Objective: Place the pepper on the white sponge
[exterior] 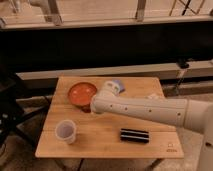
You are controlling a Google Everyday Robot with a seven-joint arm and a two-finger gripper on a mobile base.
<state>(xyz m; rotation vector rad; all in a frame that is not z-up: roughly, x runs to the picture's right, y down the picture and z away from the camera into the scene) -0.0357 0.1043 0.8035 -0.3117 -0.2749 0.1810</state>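
Orange-red bowl (81,94) just beside hand (94,107), white sponge (114,86) near; grip state indiscernible

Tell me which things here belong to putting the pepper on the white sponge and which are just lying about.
Lying about: orange-red bowl, translucent cup, black ribbed block.
Job: white sponge; claw, at the tip of the arm beside the bowl; pepper, which I cannot make out.

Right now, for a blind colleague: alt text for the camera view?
A white robot arm reaches across a wooden table, its gripper beside an orange-red bowl, the white sponge just behind. A translucent cup and black ribbed block sit in front.
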